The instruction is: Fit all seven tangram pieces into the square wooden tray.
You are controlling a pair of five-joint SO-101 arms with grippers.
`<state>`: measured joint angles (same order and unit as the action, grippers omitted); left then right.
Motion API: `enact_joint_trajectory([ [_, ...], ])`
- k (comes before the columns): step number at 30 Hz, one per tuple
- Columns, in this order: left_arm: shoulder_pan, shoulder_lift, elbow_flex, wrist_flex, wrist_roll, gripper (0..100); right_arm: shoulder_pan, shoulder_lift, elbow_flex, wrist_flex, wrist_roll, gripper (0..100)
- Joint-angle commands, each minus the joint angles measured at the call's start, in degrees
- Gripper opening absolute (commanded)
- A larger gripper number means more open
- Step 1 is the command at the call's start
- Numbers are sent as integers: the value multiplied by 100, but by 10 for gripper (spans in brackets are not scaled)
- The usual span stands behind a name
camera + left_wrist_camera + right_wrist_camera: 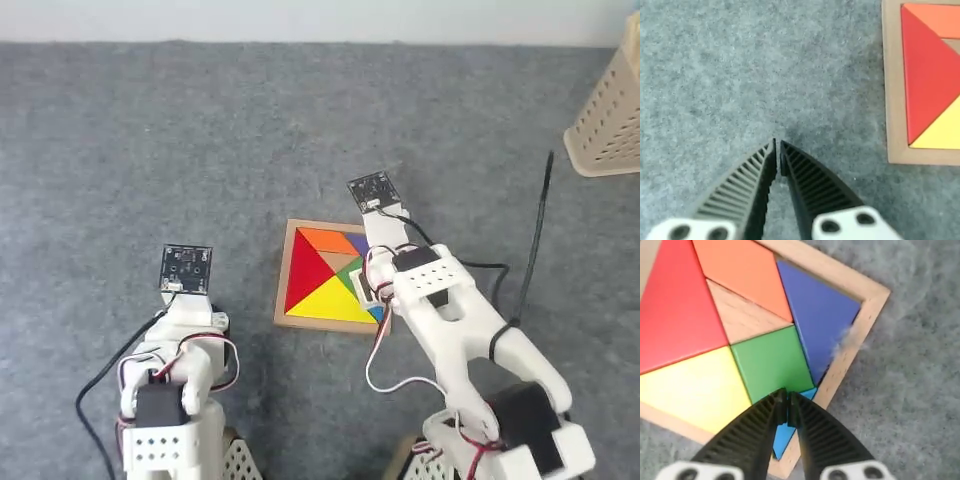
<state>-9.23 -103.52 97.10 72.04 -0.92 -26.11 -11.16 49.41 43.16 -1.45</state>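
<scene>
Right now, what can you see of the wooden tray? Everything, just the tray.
The wooden tray is a square of pale wood with a raised rim, lying flat on the grey carpet between the two arms. A red piece, orange piece, yellow piece, green piece and dark blue piece sit flat inside it. A bare-wood triangle among them could be a piece or the tray floor. A light blue piece lies in one corner, under the shut right gripper; whether they touch cannot be told.

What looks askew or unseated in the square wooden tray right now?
The purple triangular piece leaves a dark gap against the square wooden tray's rim, so it may sit tilted. Beside the green square, a triangular patch shows bare wood grain: empty slot or wooden piece, I cannot tell.
</scene>
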Motion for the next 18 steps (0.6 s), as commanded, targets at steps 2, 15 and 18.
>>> enact_joint_trajectory([
  [2,26,-105,-57,35,-9,17,66,13,-18,-127,-18,7],
  [15,26,-105,-57,35,-9,17,84,-426,-9,40,-18,7],
  [18,26,-105,-57,35,-9,17,84,-857,-9,453,-18,7],
])
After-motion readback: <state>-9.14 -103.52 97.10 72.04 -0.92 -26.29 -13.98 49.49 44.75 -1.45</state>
